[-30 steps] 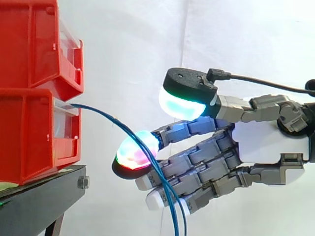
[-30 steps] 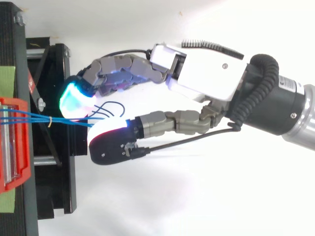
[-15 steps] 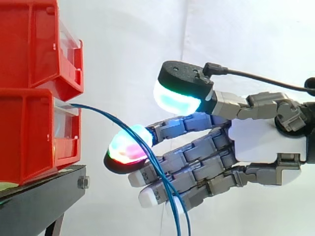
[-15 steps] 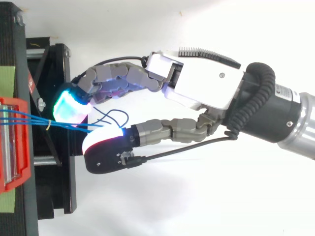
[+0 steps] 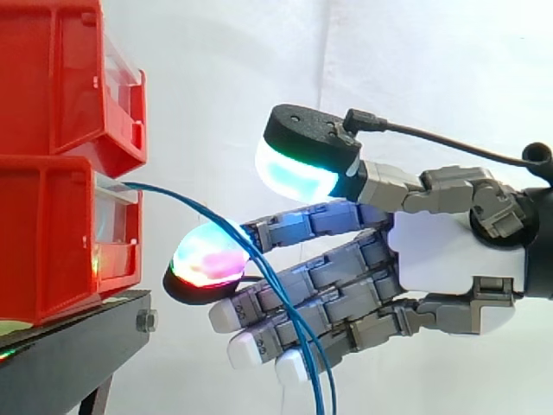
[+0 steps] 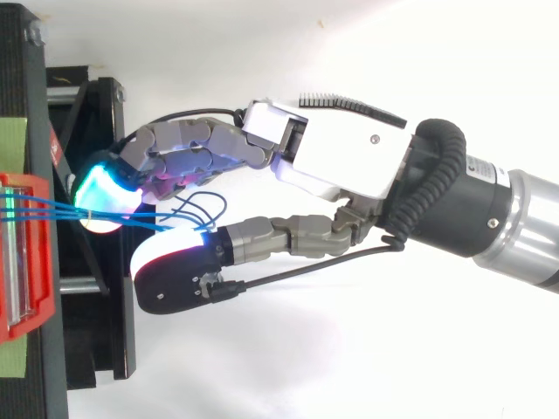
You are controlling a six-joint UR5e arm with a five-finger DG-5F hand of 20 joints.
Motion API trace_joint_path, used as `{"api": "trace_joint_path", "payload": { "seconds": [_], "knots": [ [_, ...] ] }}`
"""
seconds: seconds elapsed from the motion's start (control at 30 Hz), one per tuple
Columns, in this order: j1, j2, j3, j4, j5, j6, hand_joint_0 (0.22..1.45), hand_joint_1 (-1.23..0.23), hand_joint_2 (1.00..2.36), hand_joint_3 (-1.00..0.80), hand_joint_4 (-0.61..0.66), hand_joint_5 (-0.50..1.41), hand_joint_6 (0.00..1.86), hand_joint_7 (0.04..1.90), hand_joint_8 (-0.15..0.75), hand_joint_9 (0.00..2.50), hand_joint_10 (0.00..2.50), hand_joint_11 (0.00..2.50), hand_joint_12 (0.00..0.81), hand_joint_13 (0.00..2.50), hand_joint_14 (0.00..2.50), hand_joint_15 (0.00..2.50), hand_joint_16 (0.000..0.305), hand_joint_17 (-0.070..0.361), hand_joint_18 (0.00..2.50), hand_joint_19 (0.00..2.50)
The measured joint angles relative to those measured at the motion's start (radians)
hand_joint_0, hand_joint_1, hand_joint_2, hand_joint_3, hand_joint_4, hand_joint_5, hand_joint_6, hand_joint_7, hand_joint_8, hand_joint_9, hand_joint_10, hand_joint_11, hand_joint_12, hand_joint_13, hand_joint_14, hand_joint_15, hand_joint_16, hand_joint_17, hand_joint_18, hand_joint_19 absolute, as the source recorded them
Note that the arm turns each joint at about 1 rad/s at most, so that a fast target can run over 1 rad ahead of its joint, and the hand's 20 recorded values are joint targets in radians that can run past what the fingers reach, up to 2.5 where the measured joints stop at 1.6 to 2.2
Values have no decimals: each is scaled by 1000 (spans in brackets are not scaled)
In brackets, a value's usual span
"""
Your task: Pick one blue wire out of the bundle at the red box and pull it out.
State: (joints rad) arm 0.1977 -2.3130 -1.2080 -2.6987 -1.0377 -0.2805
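Observation:
Several thin blue wires [image 5: 183,198] leave the front of the lower red box [image 5: 52,233], arc right and drop past the bottom edge. From above, the blue wires [image 6: 44,209] run together from the red box [image 6: 24,319] and loop under the hand. My hand [image 5: 449,259] comes in from the right, open, with its fingers stretched toward the box. Its thumb pad [image 5: 298,173] glows cyan above the wires. A red-green fingertip [image 5: 206,261] sits just behind and below them, close to the box front. The wires pass between thumb and fingers, and nothing pinches them.
A second red bin [image 5: 60,78] is stacked on the lower one. Both rest on a black stand [image 5: 69,354] with a bolt at its corner. A white curtain [image 5: 233,86] hangs behind. The arm's wrist [image 6: 489,209] fills the right side.
My hand has moved left toward the red box. Its glowing fingertip now lies close to the box front, and the wires cross deeper between thumb and fingers.

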Motion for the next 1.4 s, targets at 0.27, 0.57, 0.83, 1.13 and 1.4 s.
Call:
{"api": "trace_joint_path", "payload": {
  "seconds": [0.27,0.57,0.83,1.13,1.4],
  "knots": [
    [-1,-3,3,4,-4,-5,584,-583,1002,-468,431,-134,502,980,348,695,5,265,399,651,8,302,47,106,619,461],
    [-4,-7,9,2,-11,-9,591,-610,1002,-476,438,-126,502,991,346,703,5,278,399,661,8,303,47,105,631,469],
    [-7,-39,33,10,-26,13,593,-604,1002,-468,437,-126,502,991,347,710,5,280,397,665,8,308,47,105,637,470],
    [-22,-41,66,-22,-44,23,595,-602,1003,-462,433,-125,502,997,346,715,5,287,398,669,8,308,47,105,644,477],
    [-25,-42,74,-23,-51,25,621,-644,1008,-385,328,-137,634,978,349,719,5,318,395,685,8,312,47,105,669,476]
  ]
}}
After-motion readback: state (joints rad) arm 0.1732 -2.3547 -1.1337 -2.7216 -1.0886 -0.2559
